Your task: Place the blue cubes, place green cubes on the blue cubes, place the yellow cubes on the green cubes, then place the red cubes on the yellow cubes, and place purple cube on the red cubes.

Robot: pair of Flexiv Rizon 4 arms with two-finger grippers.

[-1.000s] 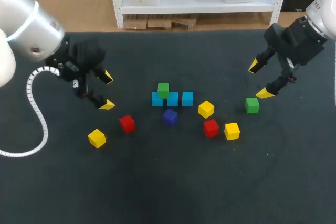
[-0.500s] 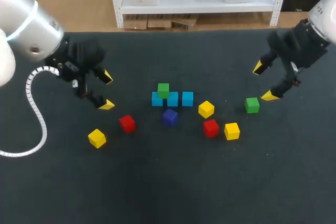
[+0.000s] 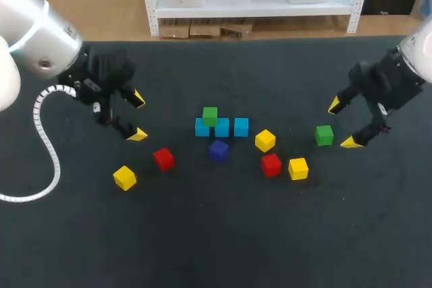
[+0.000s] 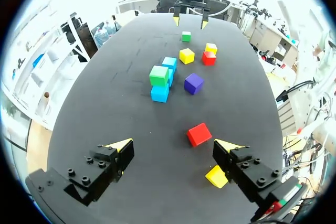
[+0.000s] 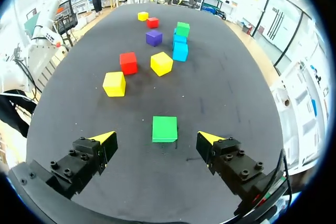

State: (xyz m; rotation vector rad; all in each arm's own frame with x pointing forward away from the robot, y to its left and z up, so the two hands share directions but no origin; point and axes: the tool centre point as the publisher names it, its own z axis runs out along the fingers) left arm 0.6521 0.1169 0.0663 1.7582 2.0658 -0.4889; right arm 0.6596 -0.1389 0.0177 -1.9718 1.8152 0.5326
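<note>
Three blue cubes (image 3: 222, 127) lie in a row mid-table, with a green cube (image 3: 210, 116) on the left pair. A purple cube (image 3: 218, 150) sits just in front. A second green cube (image 3: 324, 135) lies at the right, and my open right gripper (image 3: 342, 124) hangs just to its right. In the right wrist view that green cube (image 5: 165, 128) sits just ahead of the open right gripper (image 5: 156, 138), between its fingertips' lines. My left gripper (image 3: 138, 117) is open at the left, empty, with a red cube (image 4: 199, 134) ahead of its fingers (image 4: 123, 144).
Loose cubes lie around: a yellow cube (image 3: 265, 140), a red cube (image 3: 271, 164) and a yellow cube (image 3: 298, 168) right of the row, a red cube (image 3: 163, 158) and a yellow cube (image 3: 124, 177) at the left. A white cable loops off my left arm.
My right gripper has moved right and toward the table's near side, coming down beside the lone green cube. The left arm and all cubes have stayed put.
</note>
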